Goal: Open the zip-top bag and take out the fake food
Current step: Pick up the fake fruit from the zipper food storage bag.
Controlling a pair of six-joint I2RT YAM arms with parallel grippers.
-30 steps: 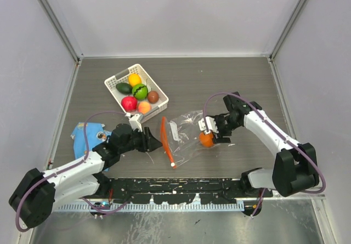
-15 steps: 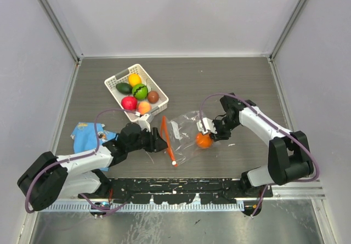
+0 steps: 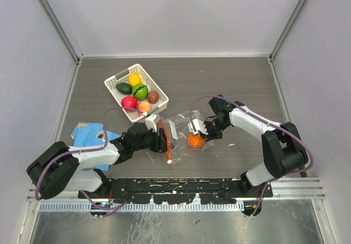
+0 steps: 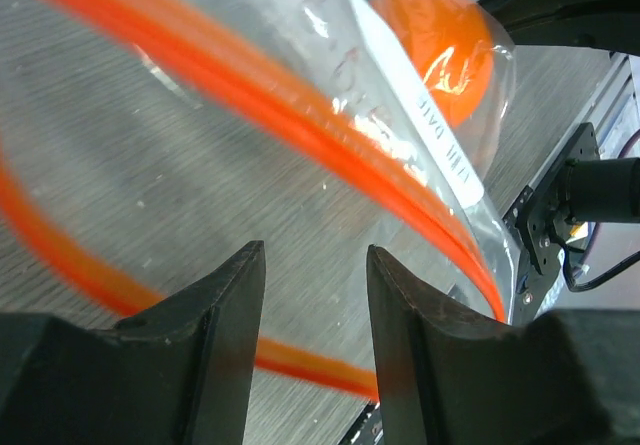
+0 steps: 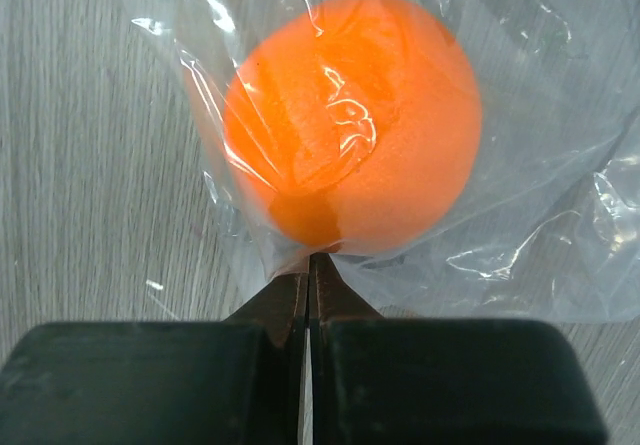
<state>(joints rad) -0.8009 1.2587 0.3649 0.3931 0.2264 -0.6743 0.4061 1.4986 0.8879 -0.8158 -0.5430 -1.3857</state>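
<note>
Your right jaws pinch shut on the clear crinkly zip-top bag (image 5: 520,215) just beside the round orange toy fruit (image 5: 355,115) inside — it lies on the grey surface (image 3: 230,85). Your left jaws stand half apart at its red-orange zip strip (image 4: 320,140); contact unclear.

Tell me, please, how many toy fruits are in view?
7: six in the white basket, and one orange fruit inside the zip-top bag; others could be hidden beneath.

Bare table (image 3: 219,79) lies beyond the zip-top bag (image 3: 180,130), basket (image 3: 112,83) standing far-left.
</note>
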